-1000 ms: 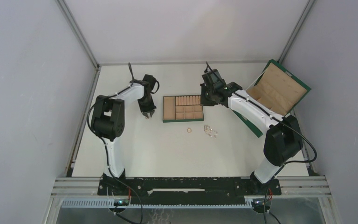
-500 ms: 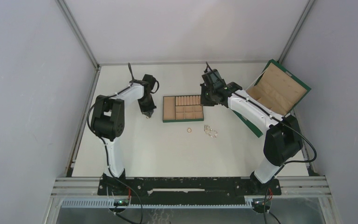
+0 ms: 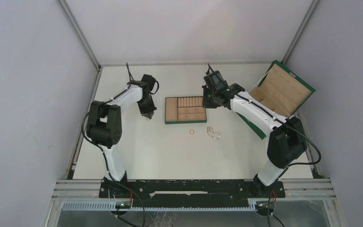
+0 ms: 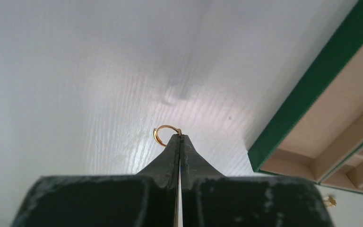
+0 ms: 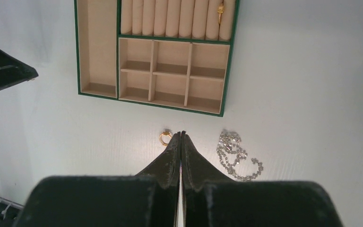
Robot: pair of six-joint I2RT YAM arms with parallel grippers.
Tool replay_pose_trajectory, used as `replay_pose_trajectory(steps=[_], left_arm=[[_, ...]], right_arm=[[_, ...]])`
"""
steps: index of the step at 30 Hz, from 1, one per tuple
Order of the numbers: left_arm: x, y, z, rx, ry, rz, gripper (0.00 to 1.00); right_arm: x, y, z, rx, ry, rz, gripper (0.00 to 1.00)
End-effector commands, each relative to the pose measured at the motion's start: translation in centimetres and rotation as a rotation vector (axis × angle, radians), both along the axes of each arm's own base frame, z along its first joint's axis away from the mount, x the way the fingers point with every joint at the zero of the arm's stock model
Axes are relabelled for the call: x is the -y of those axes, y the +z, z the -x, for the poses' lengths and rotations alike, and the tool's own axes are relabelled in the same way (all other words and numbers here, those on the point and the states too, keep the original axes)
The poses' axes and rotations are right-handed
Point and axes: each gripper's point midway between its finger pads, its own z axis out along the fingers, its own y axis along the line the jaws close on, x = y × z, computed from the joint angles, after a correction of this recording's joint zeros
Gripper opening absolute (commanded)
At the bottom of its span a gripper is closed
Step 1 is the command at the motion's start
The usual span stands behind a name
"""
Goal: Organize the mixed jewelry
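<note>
My left gripper (image 3: 148, 114) is shut, pinching a thin gold ring (image 4: 165, 135) at its fingertips (image 4: 180, 137), just left of the tan tray with the green edge (image 3: 171, 122). My right gripper (image 3: 208, 101) is shut and empty, held high over the tray's right end. In the right wrist view its tips (image 5: 180, 134) stand above a second gold ring (image 5: 164, 137) lying on the table (image 3: 192, 132). The silvery chain tangle (image 5: 236, 157) lies to the right of that ring (image 3: 212, 133). Another gold ring (image 5: 220, 13) sits in the tray's roll row.
The tray (image 5: 224, 94) has one long bin, several small square bins and a row of rolls. Its green edge shows in the left wrist view (image 4: 302, 99). The large green box with tan lining (image 3: 283, 90) stands open at the back right.
My left arm has risen a little, and its gripper has closed on the ring. My right gripper has barely moved. The ring and chain on the table lie as before.
</note>
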Motion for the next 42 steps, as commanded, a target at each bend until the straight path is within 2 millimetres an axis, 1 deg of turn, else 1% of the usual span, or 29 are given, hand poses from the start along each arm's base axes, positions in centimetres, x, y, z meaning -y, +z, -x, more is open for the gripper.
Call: replay_pose_trajectory(steps=[1,7,9,10,13,15,21,22,24,26,29,31,32,34,36,39,42], left_arm=[[0.4,4.0,0.3,0.069,-0.021,0.055,0.0],[1.4,7.1,1.0,0.098,-0.063,0.129,0.0],[2.0,8.1,1.3,0.105,-0.086,0.169,0.0],[2.7,8.7,1.5,0.108,-0.106,0.208,0.0],[5.4,10.6,2.4,0.1,-0.206,0.372,0.0],[7.0,12.1,3.0,0.103,-0.244,0.474,0.0],[9.0,16.2,3.9,0.146,-0.271,0.625,0.0],[9.3,16.7,4.1,0.144,-0.268,0.652,0.0],[9.7,17.5,4.2,0.14,-0.246,0.696,0.0],[9.8,17.9,4.2,0.136,-0.201,0.722,0.0],[9.9,18.1,4.2,0.117,-0.112,0.748,0.0],[10.2,18.5,4.2,0.111,-0.043,0.78,0.0],[10.3,18.6,4.2,0.113,-0.016,0.792,0.0],[10.4,18.9,4.2,0.118,0.037,0.818,0.0],[10.5,19.4,4.1,0.133,0.069,0.837,0.0],[10.5,19.7,3.9,0.143,0.081,0.839,0.0],[10.7,19.8,3.9,0.134,0.079,0.85,0.0]], right_arm=[[-0.6,1.1,-0.3,0.035,0.001,-0.023,0.04],[-0.8,1.6,-0.2,0.041,0.005,-0.039,0.03],[-0.9,2.0,-0.1,0.045,0.003,-0.053,0.03],[-0.9,2.3,-0.1,0.047,0.004,-0.065,0.03],[-1.4,3.1,0.0,0.041,0.019,-0.126,0.04],[-1.7,3.7,0.2,0.037,0.028,-0.181,0.05],[-2.0,6.2,0.5,0.038,0.032,-0.342,0.06],[-2.0,6.4,0.7,0.032,0.033,-0.362,0.06],[-2.2,7.5,0.8,0.042,0.039,-0.412,0.06],[-2.7,8.3,1.1,0.04,0.061,-0.46,0.1],[-4.2,9.3,2.0,0.036,0.12,-0.551,0.15],[-5.8,9.9,3.0,0.037,0.176,-0.635,0.2],[-6.5,10.1,3.4,0.045,0.204,-0.668,0.23],[-8.1,10.3,4.2,0.072,0.259,-0.71,0.34],[-9.7,10.3,5.0,0.079,0.298,-0.73,0.4],[-12.5,10.6,6.2,0.088,0.366,-0.77,0.43],[-14.2,10.5,6.5,0.105,0.382,-0.789,0.43]])
